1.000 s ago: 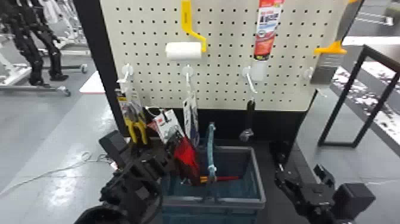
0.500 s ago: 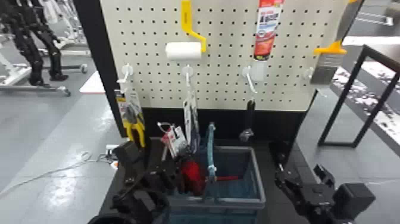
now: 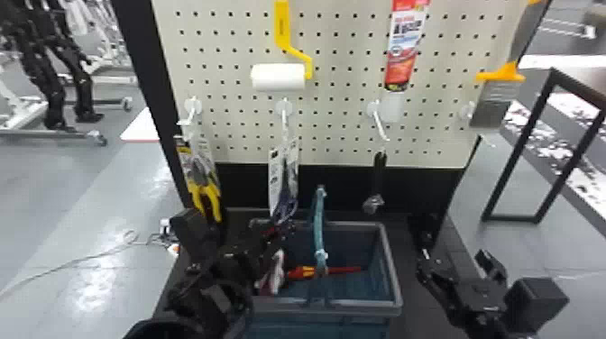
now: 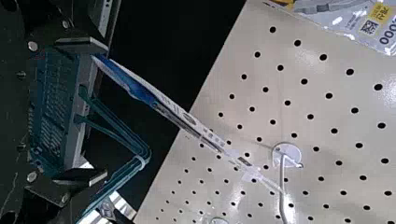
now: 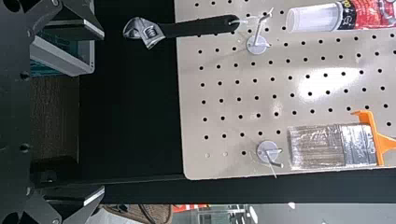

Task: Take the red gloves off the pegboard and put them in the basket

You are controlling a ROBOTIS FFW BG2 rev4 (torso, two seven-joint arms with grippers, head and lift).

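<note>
In the head view my left gripper (image 3: 280, 241) hangs over the left part of the basket (image 3: 391, 266). The left wrist view has this gripper (image 4: 84, 111) open with its fingers wide apart, the basket (image 4: 74, 140) beyond them. A crumpled red and whitish bundle, seemingly the red gloves (image 3: 275, 276), lies inside the basket's left side, partly hidden by the left arm. My right gripper (image 3: 454, 261) is parked to the right of the basket; in the right wrist view that gripper (image 5: 100, 112) is open and holds nothing.
Scissors in packaging (image 3: 284, 180) hang just behind the left gripper, yellow pliers (image 3: 205, 189) to the left and a wrench (image 3: 378, 185) to the right. The basket's teal handle (image 3: 319, 225) stands up. A red and yellow tool (image 3: 303, 272) lies inside the basket.
My left gripper moved down over the basket with the red gloves, then let go of them. They have dropped down into the basket's left side. The right arm kept still.
</note>
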